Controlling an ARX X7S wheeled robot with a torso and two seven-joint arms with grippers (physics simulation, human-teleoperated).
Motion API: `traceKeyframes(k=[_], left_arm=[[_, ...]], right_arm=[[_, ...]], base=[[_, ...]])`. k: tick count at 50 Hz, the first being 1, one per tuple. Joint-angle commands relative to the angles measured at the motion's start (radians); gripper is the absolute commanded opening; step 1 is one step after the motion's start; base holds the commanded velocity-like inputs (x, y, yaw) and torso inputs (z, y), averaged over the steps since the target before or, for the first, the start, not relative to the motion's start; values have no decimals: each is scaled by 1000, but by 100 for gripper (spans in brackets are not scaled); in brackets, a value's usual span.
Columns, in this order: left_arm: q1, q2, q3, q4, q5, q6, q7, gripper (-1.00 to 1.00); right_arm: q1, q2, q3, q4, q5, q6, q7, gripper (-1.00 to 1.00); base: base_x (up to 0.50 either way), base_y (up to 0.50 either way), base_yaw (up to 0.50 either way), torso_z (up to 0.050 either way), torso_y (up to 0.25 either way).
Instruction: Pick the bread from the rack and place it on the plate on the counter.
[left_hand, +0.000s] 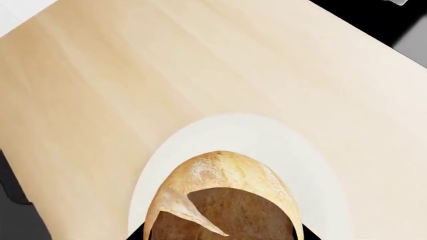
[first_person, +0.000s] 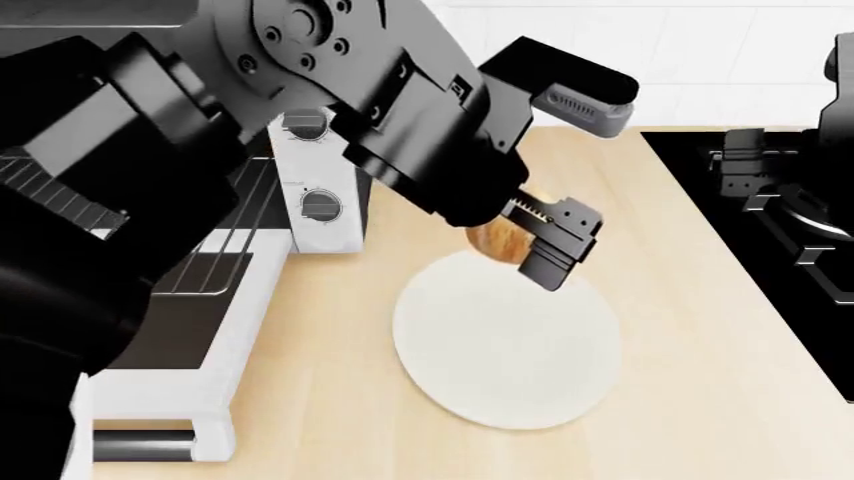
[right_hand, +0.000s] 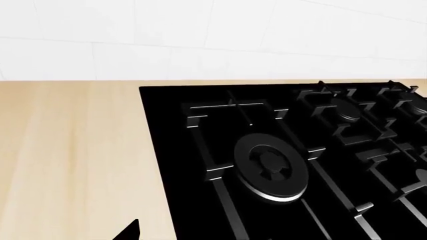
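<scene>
Left tool (first_person: 534, 238) grips the bread (left_hand: 223, 200) over the plate (first_person: 507, 345) edge (near rim); released here, it may roll onto the desk (first_person: 694, 330)

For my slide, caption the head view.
Left gripper holds the bread over the plate's far edge.

No readable text, labels or numbers anywhere.
</scene>
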Motion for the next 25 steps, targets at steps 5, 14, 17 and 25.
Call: traceKeyframes(k=[5,14,17,25], left_arm=[[17,15,57,-35,13,6,35,-100],[-16,26,153,-110,-42,34,129,-100],[-30,26,195,-107,-65,55,145,-100],[-48,26,285,-117,-115,102,202,-100]], right_arm=[[-12,-1,-4,6,-6,-11,-4,100],[-14,-6,-8,20,-13,-19,-12,100],[-14,-6,-8,20,-13,-19,-12,100],[-26,-3,-7,25,-14,-31,-18,100]], base=[[0,0,1,0,0],[0,0,0,0,1],[0,0,0,0,0],[0,0,0,0,0]])
